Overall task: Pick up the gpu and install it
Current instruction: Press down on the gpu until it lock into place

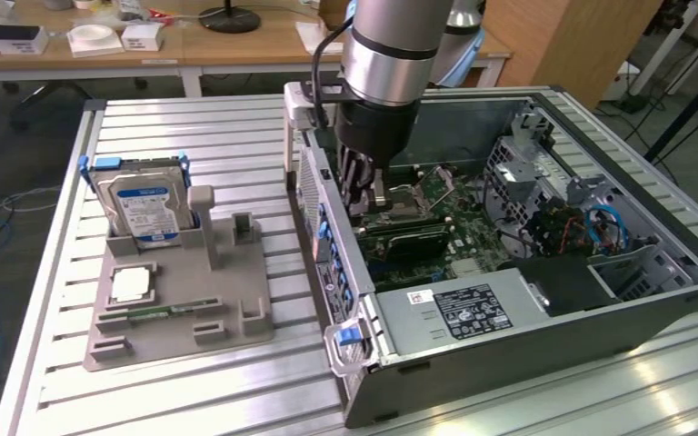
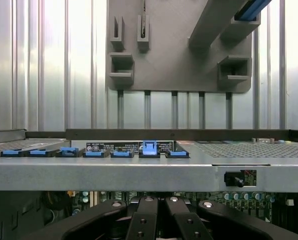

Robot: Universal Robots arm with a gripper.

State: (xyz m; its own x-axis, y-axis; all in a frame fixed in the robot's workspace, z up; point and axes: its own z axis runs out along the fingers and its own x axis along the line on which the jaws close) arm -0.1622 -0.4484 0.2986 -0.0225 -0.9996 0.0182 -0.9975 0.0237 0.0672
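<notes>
**Gripper reaching down inside the open case, over the motherboard**

You are looking at the gripper (image 1: 367, 195) reaching into the open computer case (image 1: 640, 313), which is lying on its side on the slatted tabletop (image 1: 204, 400) so the motherboard (image 1: 464, 227) is facing up for access. The gripper's fingers (image 2: 149, 222) are sitting pressed together, closed, just inside the case wall with its blue clips (image 2: 149, 148). The gpu (image 1: 403, 238) seems to be the dark card lying low against the board right below the gripper, so it is likely sitting at its slot already (the fingers are not pinching its edge; whether they are pressing on it, you cannot tell). On the exterior view's left, the grey holder (image 1: 179, 309) is keeping the hard drive (image 1: 143, 204) upright in its slot, with a CPU chip and a green RAM stick in other slots
</notes>
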